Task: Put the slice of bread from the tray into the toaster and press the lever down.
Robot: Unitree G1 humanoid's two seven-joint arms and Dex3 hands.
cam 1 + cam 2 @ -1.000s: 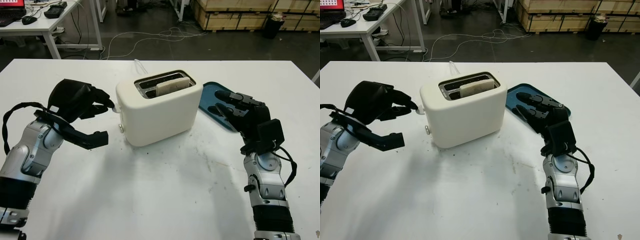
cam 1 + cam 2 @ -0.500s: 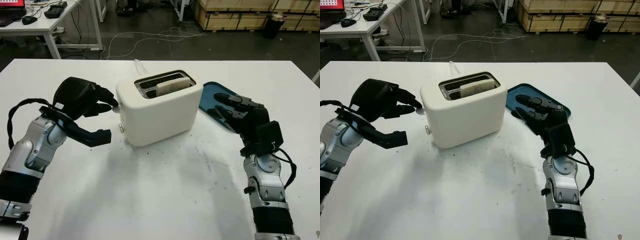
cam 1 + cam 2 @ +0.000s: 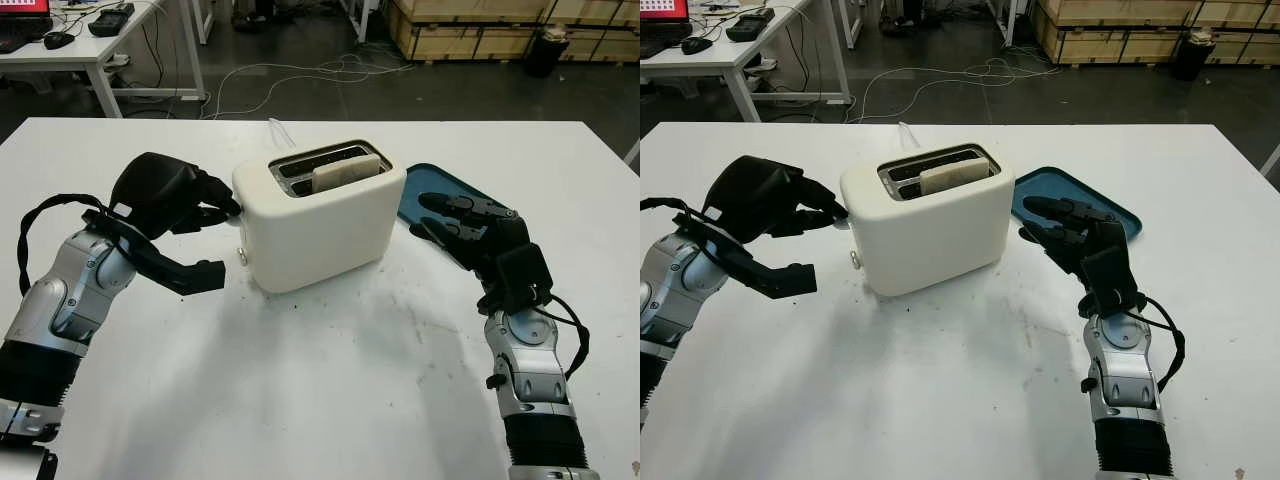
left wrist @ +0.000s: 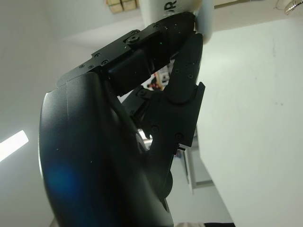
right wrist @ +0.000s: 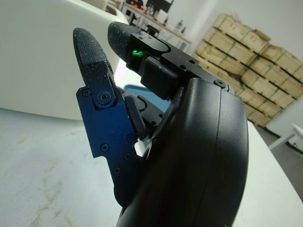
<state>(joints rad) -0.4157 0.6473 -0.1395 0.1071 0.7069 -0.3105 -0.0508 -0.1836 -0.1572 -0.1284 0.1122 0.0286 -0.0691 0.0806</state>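
Note:
A white toaster point(image 3: 320, 225) stands mid-table with a slice of bread point(image 3: 345, 173) sticking up from its nearer slot. The small white lever point(image 3: 236, 211) juts from the toaster's left end, high up. My left hand point(image 3: 218, 215) is at that end, fingers point(image 4: 184, 56) curled with their tips on the lever point(image 4: 203, 19), the wrist camera hanging below. My right hand point(image 3: 455, 215) is open, held above the near edge of the blue tray point(image 3: 1110, 205) to the right of the toaster point(image 5: 38, 61).
A white cable point(image 3: 280, 132) runs off behind the toaster. Bare white table point(image 3: 330, 380) spreads in front of the toaster and between my arms. Beyond the far edge are a desk point(image 3: 90, 50), floor cables and wooden crates point(image 3: 500, 25).
My left hand has shifted right until its fingertips meet the lever at the toaster's end. My right hand has dropped slightly and eased toward the toaster.

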